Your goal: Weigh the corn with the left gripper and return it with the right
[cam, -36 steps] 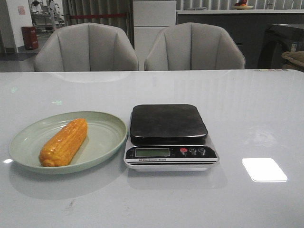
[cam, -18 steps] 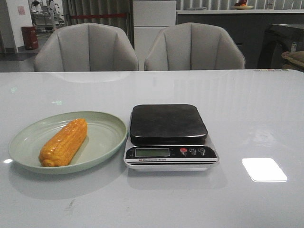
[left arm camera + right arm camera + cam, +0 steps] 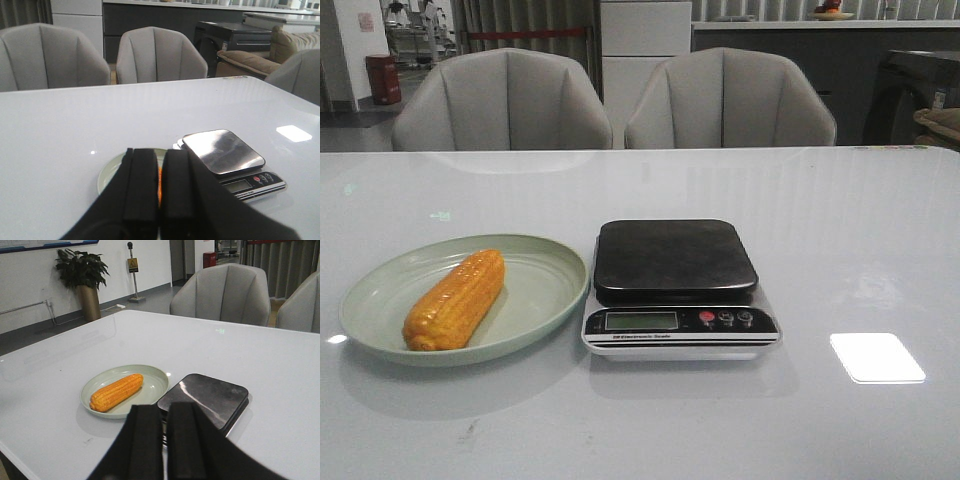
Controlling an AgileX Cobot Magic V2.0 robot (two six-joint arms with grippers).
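The orange-yellow corn [image 3: 454, 299] lies on a pale green plate [image 3: 542, 282] at the left of the white table. A kitchen scale [image 3: 674, 258] with an empty black platform stands just right of the plate. Neither gripper shows in the front view. In the left wrist view my left gripper [image 3: 160, 152] is shut and empty, up above the table, and only a sliver of the corn [image 3: 159, 182] shows behind its fingers, with the plate [image 3: 112, 170] and scale [image 3: 222, 152] beyond. My right gripper [image 3: 165, 407] is shut and empty, well short of the corn [image 3: 116, 392], plate [image 3: 152, 380] and scale [image 3: 207, 395].
Two grey chairs [image 3: 500, 100] [image 3: 730, 100] stand behind the table's far edge. A bright patch of reflected light [image 3: 876, 357] lies on the table right of the scale. The scale's display and buttons [image 3: 678, 320] face the front edge.
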